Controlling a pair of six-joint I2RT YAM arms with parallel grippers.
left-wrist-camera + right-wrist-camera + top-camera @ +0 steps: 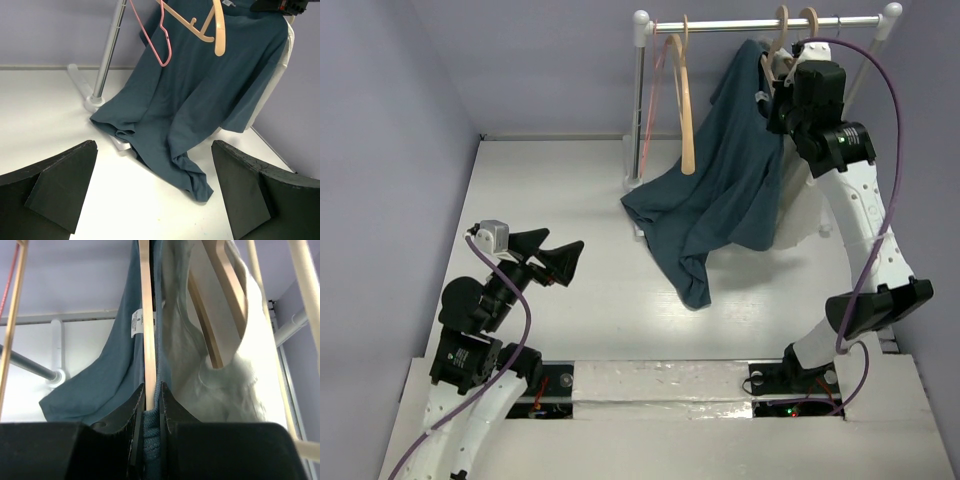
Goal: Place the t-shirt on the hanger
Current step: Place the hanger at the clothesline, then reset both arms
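1. Right fingers (pixel 131 415) are nearly together, clamped on the lower edge of the hanger (pixel 147 345), with a fold of t-shirt (pixel 95 385) cloth pinched in beside it.
2. Right arm is raised to the rack rail (pixel 740 24); the hanger's hook sits over the rail toward its right end.
3. T-shirt hangs at hanger height, its neck label (pixel 135 322) just beside the hanger's arm. The body drapes down and left, and the lower end lies crumpled on the desk (pixel 550 180) near the rack's foot.
4. Cannot tell whether either shoulder is seated over the hanger.
5. Cream-white garment (pixel 235 380) hangs just right of the t-shirt, touching it.
6. Yellow-orange hanger (pixel 218 30) and pink hanger (pixel 161 45) hang further left on the rail.
7. Left fingers (pixel 55 185) are wide apart and hold nothing. They sit above the desk, well apart from the rack, facing the t-shirt.
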